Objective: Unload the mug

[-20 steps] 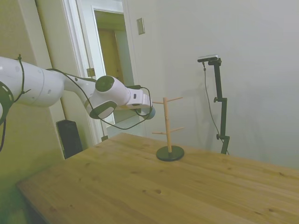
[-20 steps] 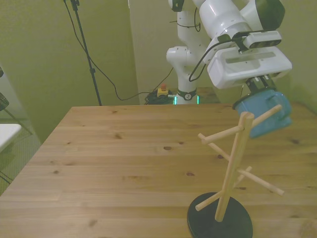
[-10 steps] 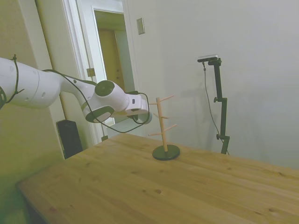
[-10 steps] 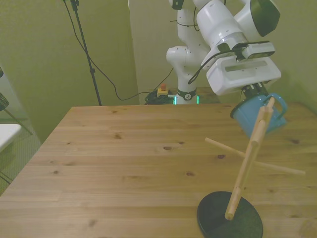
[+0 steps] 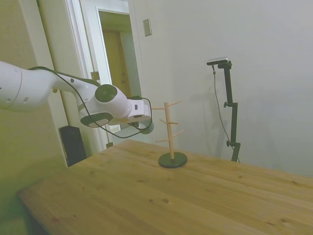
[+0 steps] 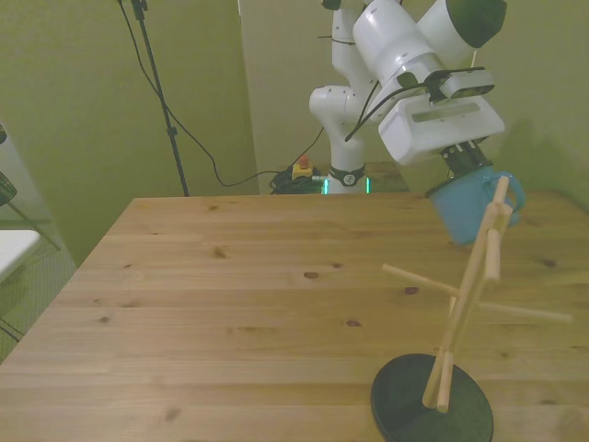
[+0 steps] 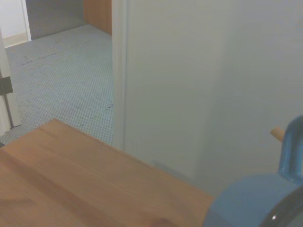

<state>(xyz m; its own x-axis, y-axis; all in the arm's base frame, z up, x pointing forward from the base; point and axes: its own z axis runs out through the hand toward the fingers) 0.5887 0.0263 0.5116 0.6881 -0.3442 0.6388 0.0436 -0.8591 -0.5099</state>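
The light blue mug hangs in the air over the far right of the table, with my gripper shut on its rim from above. Its loop handle overlaps the top of the wooden peg tree, which seems to lean in the front view; whether the handle is still hooked there I cannot tell. In the side view the mug shows only partly below the gripper, just left of the peg tree. The wrist view shows the blue mug up close, with a peg tip beside it.
The peg tree's dark round base sits near the table's front edge at the front view's right. The wooden table spreads wide toward the front view's left. A doorway and wall lie behind the arm.
The arm has drawn back toward its base with the mug. The peg tree has slid and turned along with it.
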